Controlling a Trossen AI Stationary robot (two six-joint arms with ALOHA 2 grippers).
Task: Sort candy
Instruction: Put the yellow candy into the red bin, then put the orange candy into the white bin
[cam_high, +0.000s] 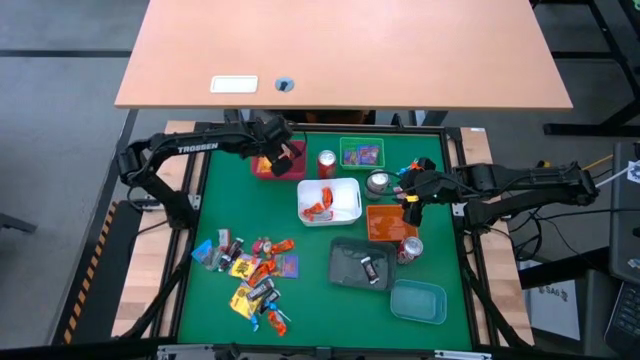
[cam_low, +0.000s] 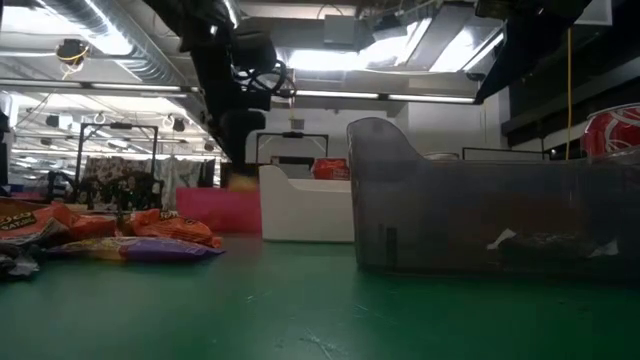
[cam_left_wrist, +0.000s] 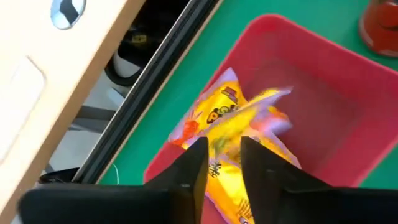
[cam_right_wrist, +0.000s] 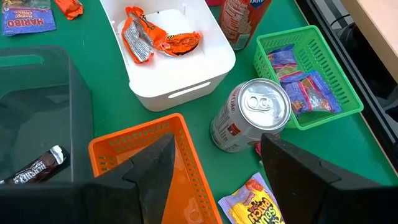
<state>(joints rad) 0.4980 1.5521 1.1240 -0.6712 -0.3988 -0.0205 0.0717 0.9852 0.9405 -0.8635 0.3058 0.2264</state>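
My left gripper (cam_high: 283, 155) (cam_left_wrist: 224, 146) hangs over the red tray (cam_high: 262, 171) (cam_left_wrist: 311, 37) at the table's far left, its fingers apart. Yellow candy (cam_left_wrist: 214, 115) lies in that tray, and one yellow wrapper (cam_left_wrist: 264, 106) shows blurred just beyond the fingertips. A pile of mixed candy (cam_high: 255, 275) lies on the green mat near the front left. My right gripper (cam_high: 408, 210) (cam_right_wrist: 217, 155) waits open over the orange tray (cam_right_wrist: 155, 155) and a silver can (cam_right_wrist: 255, 115), holding nothing. My left gripper's fingers (cam_left_wrist: 193, 162) point down into the red tray, one on either side of a yellow wrapper (cam_left_wrist: 225, 165). Whether they touch it I cannot tell.
A white tray (cam_high: 345, 190) holds orange wrappers, a green basket (cam_high: 361, 153) purple ones, a dark grey tray (cam_high: 345, 262) a dark bar. A teal tray (cam_high: 418, 302) sits front right. Cans stand at the red can (cam_high: 326, 163), the silver can (cam_high: 378, 183) and another can (cam_high: 410, 248).
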